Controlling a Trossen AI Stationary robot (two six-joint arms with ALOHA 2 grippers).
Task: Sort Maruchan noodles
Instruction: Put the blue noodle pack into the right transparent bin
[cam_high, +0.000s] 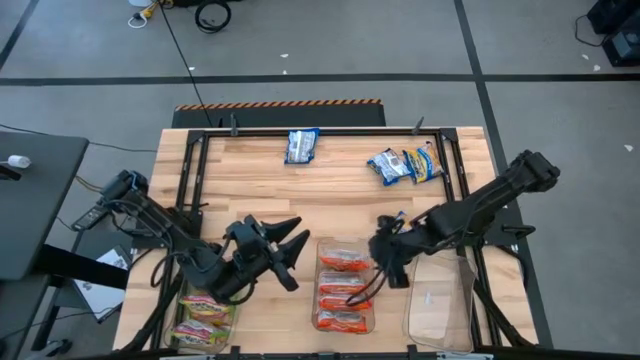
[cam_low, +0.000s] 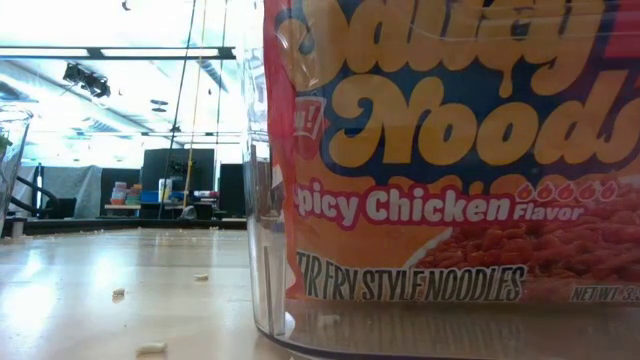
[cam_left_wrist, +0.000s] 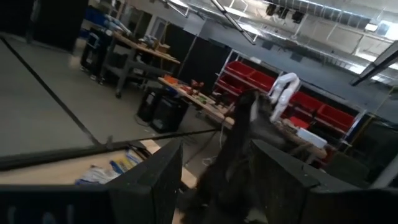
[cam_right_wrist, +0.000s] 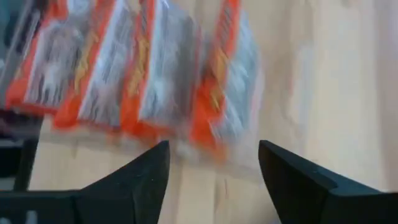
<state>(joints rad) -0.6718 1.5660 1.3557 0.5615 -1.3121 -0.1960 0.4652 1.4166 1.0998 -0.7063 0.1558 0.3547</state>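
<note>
Right gripper, open and empty, hovers at the right edge of the middle bin, whose orange-red packets lie just left of it. Left gripper, also open, sits centre-left above the green-yellow packets. Blue-and-yellow packets lie at the bench's upper edge, bare wood between.

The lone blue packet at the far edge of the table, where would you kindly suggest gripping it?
Probably from straight above: the blue packet lies flat on the table, apart from the other two. Close the fingers across its narrower width, near the middle.
</note>
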